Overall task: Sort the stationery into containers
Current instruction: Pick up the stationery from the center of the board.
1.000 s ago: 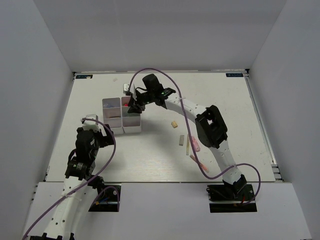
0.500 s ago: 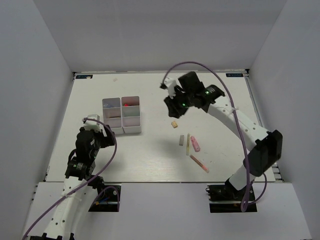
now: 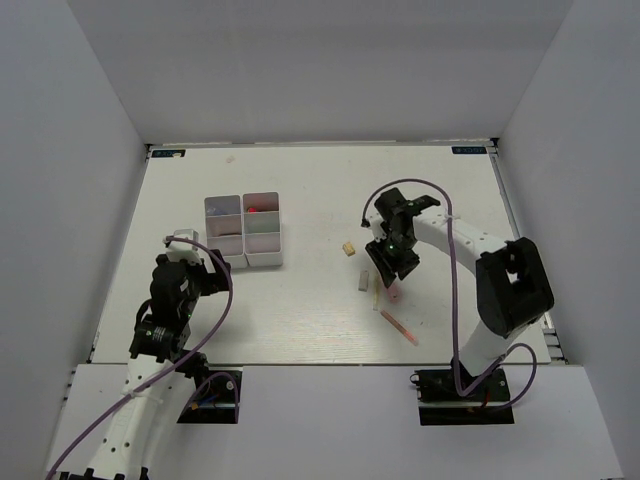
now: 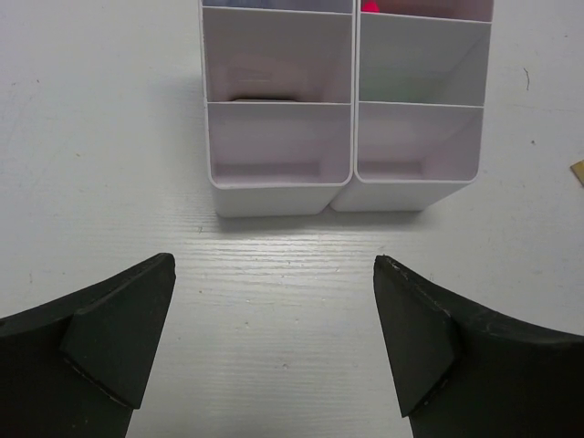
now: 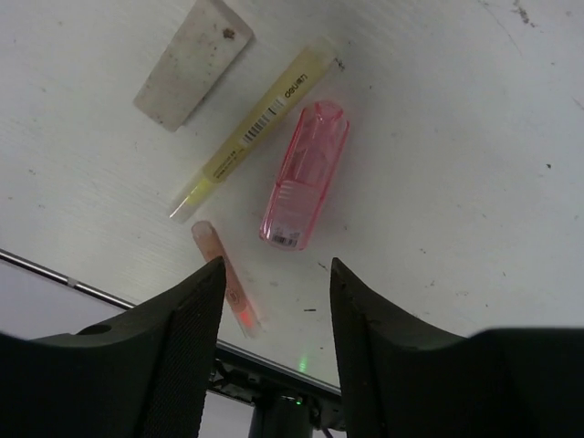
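Note:
The white six-compartment tray (image 3: pixel 243 231) stands left of centre; a red item (image 3: pixel 262 208) lies in its far right compartment. My right gripper (image 3: pixel 385 262) is open and empty, hovering over the loose stationery. In the right wrist view its jaws (image 5: pixel 276 269) stand apart just below a pink eraser (image 5: pixel 305 175), a yellow pencil (image 5: pixel 251 132), a grey eraser (image 5: pixel 193 62) and a pinkish pencil (image 5: pixel 226 286). A beige eraser (image 3: pixel 349 247) lies apart to the left. My left gripper (image 3: pixel 198 270) is open and empty, and the left wrist view (image 4: pixel 274 274) shows it facing the tray (image 4: pixel 278 155).
The pinkish pencil (image 3: pixel 399 327) lies nearest the table's front edge. The right arm's purple cable loops above the items. White walls enclose the table on three sides. The beige eraser shows at the right edge of the left wrist view (image 4: pixel 578 172).
My right arm has swung from over the tray to the right and come down over the loose erasers and pencils. The left arm has not moved.

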You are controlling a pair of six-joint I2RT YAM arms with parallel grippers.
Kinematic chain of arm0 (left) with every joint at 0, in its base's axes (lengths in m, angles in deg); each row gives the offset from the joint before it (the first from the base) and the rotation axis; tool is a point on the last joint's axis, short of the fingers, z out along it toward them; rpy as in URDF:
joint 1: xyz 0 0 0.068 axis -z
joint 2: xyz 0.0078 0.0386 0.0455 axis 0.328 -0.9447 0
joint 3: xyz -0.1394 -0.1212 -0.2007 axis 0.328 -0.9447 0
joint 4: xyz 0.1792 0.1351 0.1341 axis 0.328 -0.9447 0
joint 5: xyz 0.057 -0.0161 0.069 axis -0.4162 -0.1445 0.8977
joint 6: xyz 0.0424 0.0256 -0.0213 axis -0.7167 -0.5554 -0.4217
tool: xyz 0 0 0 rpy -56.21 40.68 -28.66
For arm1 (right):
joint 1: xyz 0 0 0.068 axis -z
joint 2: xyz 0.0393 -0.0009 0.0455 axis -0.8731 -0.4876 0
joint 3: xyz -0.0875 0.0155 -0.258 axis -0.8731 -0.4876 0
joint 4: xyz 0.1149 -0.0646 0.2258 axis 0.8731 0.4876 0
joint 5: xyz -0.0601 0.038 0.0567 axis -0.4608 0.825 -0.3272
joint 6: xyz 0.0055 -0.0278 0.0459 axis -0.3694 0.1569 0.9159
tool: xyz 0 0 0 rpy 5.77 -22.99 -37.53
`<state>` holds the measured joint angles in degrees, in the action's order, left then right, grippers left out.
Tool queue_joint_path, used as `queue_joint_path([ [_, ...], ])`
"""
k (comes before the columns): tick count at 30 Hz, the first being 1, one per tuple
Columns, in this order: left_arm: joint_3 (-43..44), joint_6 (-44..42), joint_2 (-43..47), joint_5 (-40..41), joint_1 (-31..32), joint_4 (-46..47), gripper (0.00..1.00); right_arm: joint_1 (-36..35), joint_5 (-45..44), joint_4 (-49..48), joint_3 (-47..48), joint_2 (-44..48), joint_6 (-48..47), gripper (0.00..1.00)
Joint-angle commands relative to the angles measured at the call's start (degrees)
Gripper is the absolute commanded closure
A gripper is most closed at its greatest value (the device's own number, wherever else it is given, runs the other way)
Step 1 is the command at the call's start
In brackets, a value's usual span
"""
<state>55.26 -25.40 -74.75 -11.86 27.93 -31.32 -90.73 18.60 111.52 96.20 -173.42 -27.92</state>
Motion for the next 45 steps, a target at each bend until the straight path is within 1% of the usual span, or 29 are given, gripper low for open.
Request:
queue_joint_path([
  [1,0.8,0.2,0.8,0.3,0.2,0.1,0.00,0.5,1.0,-1.5,2.1,-2.9,2.7,0.46],
  [6,0.8,0.3,1.1,0.1,0.1,0.2,0.00,0.5,1.6,-3.3,2.5,-6.6,3.7,0.45],
  [11,0.8,0.2,1.2,0.1,0.2,0.2,0.00,0.7,-1.0,-5.5,2.8,-8.4,3.6,0.45],
  [21,0.8,0.2,1.1,0.0,0.2,0.1,0.00,1.5,-2.0,-8.9,1.5,-12.7,3.1,0.45],
  [22,0.8,0.2,1.3,0.1,0.2,0.2,0.00,1.6,-2.2,-9.6,0.7,-13.2,3.2,0.46],
  [24,0.8,0.1,1.2,0.1,0.1,0.2,0.00,2.0,-2.4,-10.3,-0.2,-13.5,3.1,0.48],
  [27,0.8,0.1,1.2,0.1,0.1,0.1,0.00,2.3,-2.8,-11.3,-1.9,-13.6,2.8,0.55],
  [30,0.8,0.1,1.1,0.0,0.1,0.2,0.00,2.2,-5.8,-12.5,-3.7,-13.2,2.3,0.55],
  [34,0.8,0.1,1.1,0.2,0.2,0.2,0.00,2.0,-9.0,-15.2,-6.5,-12.1,2.2,0.50],
  [38,0.8,0.0,0.8,0.0,0.1,0.1,0.00,1.7,-12.2,-18.8,-11.0,-10.7,3.1,0.50],
  [41,0.8,0.0,0.9,0.1,0.2,0.1,0.00,1.7,-12.4,-19.3,-11.5,-10.4,3.6,0.50],
  [42,0.7,0.1,1.1,0.1,0.1,0.1,0.00,1.8,-12.5,-19.2,-11.6,-10.2,3.8,0.55],
  [44,0.8,0.0,1.0,0.2,0.0,0.1,0.00,1.6,-12.7,-19.2,-11.7,-10.1,3.6,0.59],
  [45,0.8,0.0,1.1,0.2,0.1,0.0,0.00,1.6,-12.1,-18.7,-11.1,-10.7,3.8,0.69],
])
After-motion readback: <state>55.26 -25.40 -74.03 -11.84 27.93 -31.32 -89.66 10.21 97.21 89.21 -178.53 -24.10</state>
